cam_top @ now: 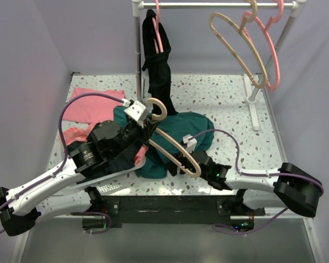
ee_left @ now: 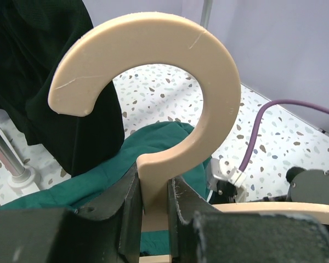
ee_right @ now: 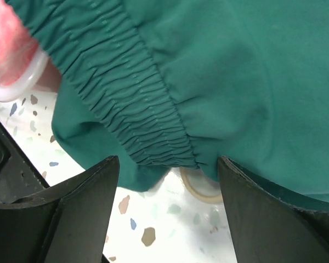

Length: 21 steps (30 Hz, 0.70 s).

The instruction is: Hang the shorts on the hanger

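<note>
Shorts (cam_top: pixel 193 124) lying bunched at bench (cam_top: pixel 230 98) centre, elastic waistband facing right tool (ee_right: pixel 167 186). Hanger (ee_left: pixel 218 104) slanting across shorts, hook pointing toward far rail (cam_top: pixel 208 5). Left tool (ee_left: pixel 153 200) clenching hanger neck just under hook, left arm reaching in diagonally from near-left corner. Right tool standing released, fingers (ee_right: pixel 82 213) spreading wide below waistband edge, right arm reaching in low from near-right.

From high behind the near edge we looked down over the whole table (cam_top: pixel 230 98). Our left wrist camera sat close behind the hanger (ee_left: pixel 214 93). The right one faced the shorts (ee_right: pixel 236 71) at close range, and both showed overhead too.
</note>
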### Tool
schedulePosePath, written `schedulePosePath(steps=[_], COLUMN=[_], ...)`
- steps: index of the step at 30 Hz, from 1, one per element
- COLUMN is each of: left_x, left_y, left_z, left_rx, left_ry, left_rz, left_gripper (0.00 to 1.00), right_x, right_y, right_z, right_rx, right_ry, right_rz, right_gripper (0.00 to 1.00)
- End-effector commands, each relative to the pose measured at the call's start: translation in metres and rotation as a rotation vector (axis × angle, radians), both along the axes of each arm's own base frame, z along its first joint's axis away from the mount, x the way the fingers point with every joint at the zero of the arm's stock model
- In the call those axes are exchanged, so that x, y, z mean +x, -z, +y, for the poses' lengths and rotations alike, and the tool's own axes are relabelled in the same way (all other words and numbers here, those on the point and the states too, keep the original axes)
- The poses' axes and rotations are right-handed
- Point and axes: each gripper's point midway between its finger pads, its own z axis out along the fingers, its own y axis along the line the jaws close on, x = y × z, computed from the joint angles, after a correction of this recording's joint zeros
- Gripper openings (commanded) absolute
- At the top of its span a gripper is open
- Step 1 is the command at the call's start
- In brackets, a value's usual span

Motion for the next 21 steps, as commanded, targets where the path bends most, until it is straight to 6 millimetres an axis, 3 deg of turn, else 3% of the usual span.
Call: schedulePosePath(steps=[1,6,10,15,18,21], left_x=[-0.001,0.0,-0.001,-0.001,-0.001,0.0], left_y=[-0.045,-0.045,-0.045,-0.046,-0.044,-0.045], left_z=[0.005,0.005,0.006,0.007,0.008,0.012], left_rx=[-0.116,-0.117,-0.119,-0.118,-0.116,-0.119], left_ry=[-0.009,-0.01,-0.012,-0.013,-0.016,-0.035], left_rz=[-0.108,-0.107,-0.109,-0.11,-0.11,-0.115], left_gripper=[0.0,0.0,0.0,0.0,0.0,0.0], right_x=[0.022,0.025,0.033,0.041,0.043,0.041], right_y=[-0.027,-0.025,-0.009,-0.001,0.0,-0.001], right_z=[0.009,0.015,0.014,0.006,-0.007,-0.02], right_rx=[0.064,0.027,-0.052,-0.076,-0.067,-0.041], right_ry=[0.104,0.169,0.26,0.385,0.452,0.491], right_rz=[-0.153,-0.175,-0.159,-0.126,-0.117,-0.109], right_gripper=[0.78,0.82,0.84,0.81,0.68,0.25])
